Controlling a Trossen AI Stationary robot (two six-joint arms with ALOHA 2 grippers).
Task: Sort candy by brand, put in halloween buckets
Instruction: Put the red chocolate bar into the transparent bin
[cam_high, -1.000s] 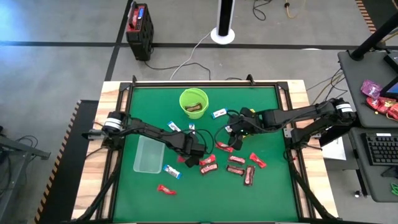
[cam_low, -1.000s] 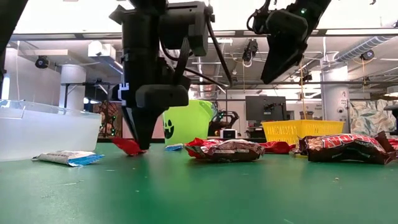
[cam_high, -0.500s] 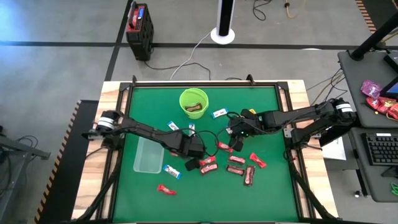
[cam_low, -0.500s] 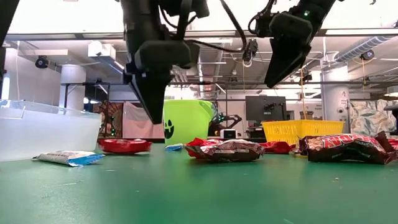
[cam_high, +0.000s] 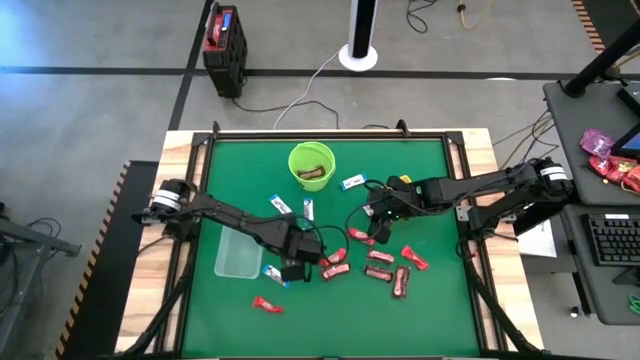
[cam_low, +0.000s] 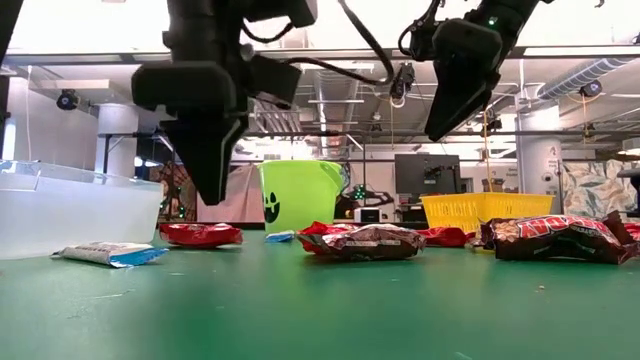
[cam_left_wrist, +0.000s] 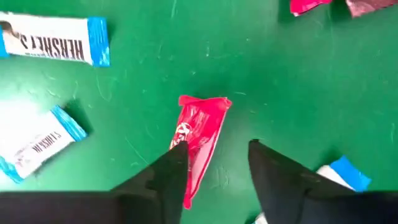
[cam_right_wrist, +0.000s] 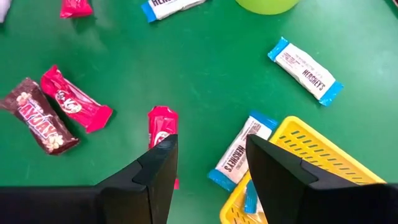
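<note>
Candy lies scattered over the green table. High view: left gripper hangs near the clear tub, fingers apart, nothing in them; a red bar lies alone near the front edge. Right gripper hovers mid-table over a red bar. Lime-green bucket at the back holds a brown bar.

Low view: left gripper is clear of the table; a red bar lies flat on the mat beyond it. Right gripper is raised. Yellow tray stands behind brown bars.

Left wrist view: fingers spread, a red bar lying on the mat between them, not gripped. Hershey's bars nearby.

Right wrist view: fingers apart, empty, above a red bar; a Hershey's bar lies against the yellow tray's corner.
</note>
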